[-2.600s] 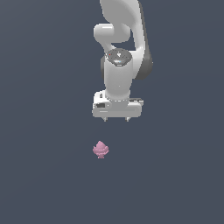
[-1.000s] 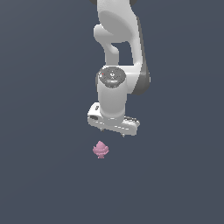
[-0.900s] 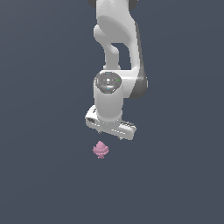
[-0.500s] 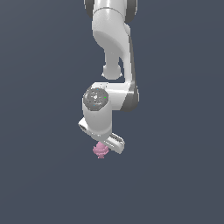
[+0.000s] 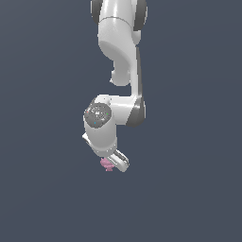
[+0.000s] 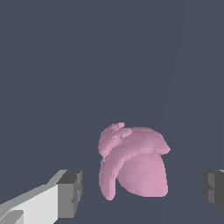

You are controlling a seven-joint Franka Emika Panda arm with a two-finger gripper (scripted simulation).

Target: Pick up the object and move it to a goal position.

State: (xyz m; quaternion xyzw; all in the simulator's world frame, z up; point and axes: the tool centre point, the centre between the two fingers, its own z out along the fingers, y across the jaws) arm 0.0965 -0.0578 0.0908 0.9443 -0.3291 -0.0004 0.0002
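The object (image 5: 107,164) is a small pink lumpy bud on the dark floor. In the exterior view the white hand covers only its top and right edge and most of it shows. In the wrist view the object (image 6: 133,167) sits between the two grey pads (image 6: 70,193). My gripper (image 6: 142,194) is open, with a pad on each side of the object and a gap to each. I cannot tell whether the fingers reach the floor.
The white arm (image 5: 120,42) comes down from the top of the exterior view. The floor (image 5: 189,189) is plain dark grey all round.
The arm has come down and toward the exterior view's left, from well above the object to right over it. The object has stayed in place. The gripper has stayed open.
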